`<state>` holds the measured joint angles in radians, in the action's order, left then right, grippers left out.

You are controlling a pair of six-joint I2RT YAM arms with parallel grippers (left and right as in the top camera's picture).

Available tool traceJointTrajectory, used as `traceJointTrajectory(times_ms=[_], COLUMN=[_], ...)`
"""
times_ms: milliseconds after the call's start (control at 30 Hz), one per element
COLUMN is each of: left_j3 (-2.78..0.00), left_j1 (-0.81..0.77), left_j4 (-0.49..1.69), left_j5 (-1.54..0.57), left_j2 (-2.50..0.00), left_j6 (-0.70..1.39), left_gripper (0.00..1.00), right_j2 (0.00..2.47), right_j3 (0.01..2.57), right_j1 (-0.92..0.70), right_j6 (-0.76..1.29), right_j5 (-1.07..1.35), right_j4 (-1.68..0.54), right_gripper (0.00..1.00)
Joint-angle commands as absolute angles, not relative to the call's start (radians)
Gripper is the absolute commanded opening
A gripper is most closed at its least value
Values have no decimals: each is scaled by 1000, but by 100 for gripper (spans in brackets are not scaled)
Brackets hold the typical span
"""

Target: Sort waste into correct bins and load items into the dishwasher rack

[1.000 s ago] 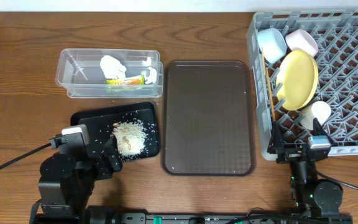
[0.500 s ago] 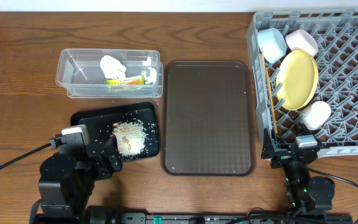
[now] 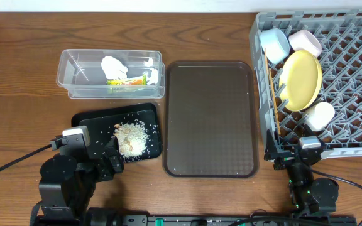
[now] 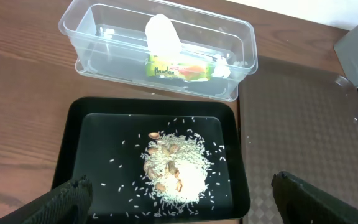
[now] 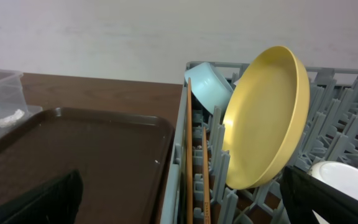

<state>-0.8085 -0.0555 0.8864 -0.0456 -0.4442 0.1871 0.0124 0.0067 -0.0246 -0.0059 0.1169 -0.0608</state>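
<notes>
The grey dishwasher rack (image 3: 351,37) at the right holds the yellow plate (image 3: 301,78) on edge, the light blue bowl (image 3: 274,43), the pale pink bowl (image 3: 305,41), the white cup (image 3: 320,115) and the chopsticks (image 3: 270,88) along its left wall. The clear tub (image 3: 74,81) holds the white tissue (image 3: 113,64) and the yellow-green wrapper (image 3: 127,80). The black tray (image 3: 90,121) holds a pile of rice (image 3: 131,137). My left gripper (image 4: 179,199) is open and empty over the black tray's near edge. My right gripper (image 5: 179,202) is open and empty at the rack's front left corner.
A large dark brown serving tray (image 3: 210,117) lies between the bins and the rack. Cables run from both grippers out to the sides.
The right arm has shifted slightly to the left. The white cup now lies in the rack beside the plate. The left arm has not moved.
</notes>
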Motion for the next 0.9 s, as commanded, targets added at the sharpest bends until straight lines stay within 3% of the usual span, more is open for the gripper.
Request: traceJointTrajectory(times_ms=[0, 400, 867], left_j3=[-805, -752, -143], left_j1=[-58, -57, -58], left_j4=[885, 892, 194], left_j5=[-37, -33, -42], left_j2=[-442, -393, -38], left_j6=[200, 163, 127], left_gripper=[95, 95, 95], right_j2=[7, 7, 7], right_j3=[6, 6, 6], right_j1=[-14, -14, -14], right_j6=[-12, -12, -12], right_j5=[132, 132, 132], right_j4=[-64, -64, -64], right_gripper=[99, 99, 99])
